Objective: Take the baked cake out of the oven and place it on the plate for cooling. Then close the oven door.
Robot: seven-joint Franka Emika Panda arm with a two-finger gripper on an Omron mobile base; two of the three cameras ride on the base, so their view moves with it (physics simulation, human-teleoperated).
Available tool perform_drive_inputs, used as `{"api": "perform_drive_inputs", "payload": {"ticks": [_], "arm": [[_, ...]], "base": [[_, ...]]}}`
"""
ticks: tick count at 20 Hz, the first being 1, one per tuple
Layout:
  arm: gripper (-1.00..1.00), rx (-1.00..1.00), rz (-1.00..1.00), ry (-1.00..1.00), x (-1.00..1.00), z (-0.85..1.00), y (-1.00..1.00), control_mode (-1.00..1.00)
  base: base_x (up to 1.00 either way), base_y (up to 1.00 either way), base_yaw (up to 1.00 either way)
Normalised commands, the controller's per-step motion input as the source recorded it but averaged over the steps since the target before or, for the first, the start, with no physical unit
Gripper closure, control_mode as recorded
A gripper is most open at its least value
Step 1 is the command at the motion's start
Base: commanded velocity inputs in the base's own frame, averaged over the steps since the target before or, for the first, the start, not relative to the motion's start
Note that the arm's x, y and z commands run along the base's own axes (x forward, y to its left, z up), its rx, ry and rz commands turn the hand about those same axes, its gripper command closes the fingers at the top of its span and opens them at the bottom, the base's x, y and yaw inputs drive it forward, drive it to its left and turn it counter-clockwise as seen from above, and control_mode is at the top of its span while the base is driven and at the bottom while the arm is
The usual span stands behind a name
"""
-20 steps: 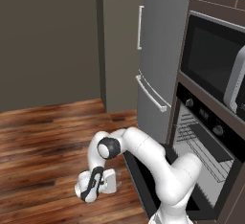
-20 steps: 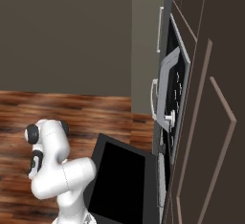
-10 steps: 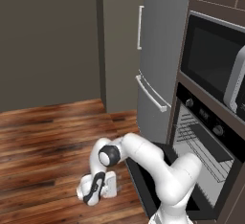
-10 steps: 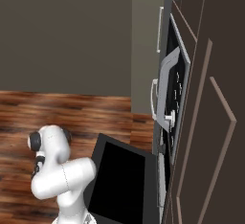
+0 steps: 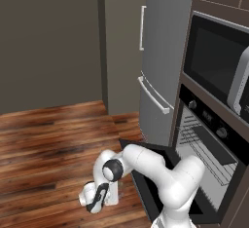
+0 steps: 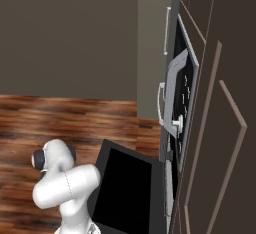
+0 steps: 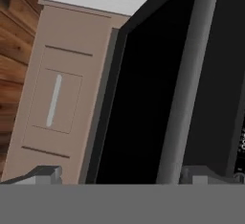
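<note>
No text, label, brand or number can be read in any view. The oven point(image 5: 209, 139) has a control strip with round knobs and a small display, but nothing on it is legible. In the hand view, faint pale marks sit at the far right edge beside the oven door point(image 7: 143, 98), too small to make out.

I swung my arm lower toward the wood floor point(image 5: 48, 149); my gripper point(image 5: 96, 201) dropped down and rightward, nearer the front edge of the lowered oven door point(image 5: 146, 193).
</note>
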Motion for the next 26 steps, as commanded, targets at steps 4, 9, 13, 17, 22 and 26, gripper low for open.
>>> {"api": "perform_drive_inputs", "payload": {"ticks": [4,9,13,17,22,26], "arm": [[-1.00,0.00,0.00,0.02,0.18,-0.52,-0.03,-1.00],[-1.00,0.00,0.00,0.00,0.15,-0.46,-0.20,-1.00],[-1.00,-0.02,0.00,-0.01,0.08,-0.41,-0.42,-1.00],[-1.00,-0.04,0.00,-0.04,0.00,-0.39,-0.52,-1.00],[-1.00,-0.04,0.00,-0.03,0.00,-0.33,-0.47,-1.00],[-1.00,-0.08,0.00,-0.07,0.04,-0.27,-0.44,-1.00]], "base": [[0.00,0.00,0.00],[0.00,0.00,0.00],[0.00,0.00,0.00],[0.00,0.00,0.00],[0.00,0.00,0.00],[0.00,0.00,0.00]]}}
